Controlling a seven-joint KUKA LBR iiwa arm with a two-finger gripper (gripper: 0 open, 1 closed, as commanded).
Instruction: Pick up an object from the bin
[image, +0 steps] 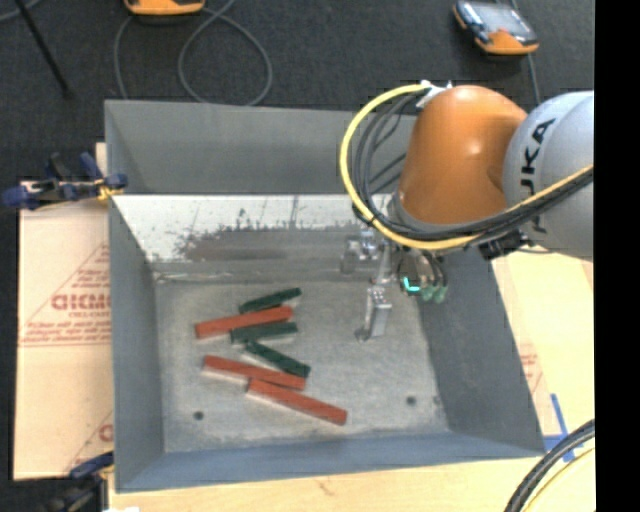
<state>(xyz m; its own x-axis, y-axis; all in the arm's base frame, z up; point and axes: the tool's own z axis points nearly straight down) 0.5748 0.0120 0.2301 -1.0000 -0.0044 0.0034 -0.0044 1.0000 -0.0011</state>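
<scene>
Bin (130, 330) below me, my end effector (375, 318) hanging over bare floor. How far open it is I can't tell, and I see nothing in it. The heap (268, 355) of bars lies to its left in the camera view, apart from it. Nearest are a green bar (268, 299) and a red bar (243, 322). They overlap, so I judge a grab could drag a neighbour or slip.

The claw (376, 322) hangs low over a bare patch of floor in the grey bin (135, 330), right of centre. Apart to its left lies a loose heap of red bars (243, 322) and dark green bars (268, 299), some overlapping.
</scene>
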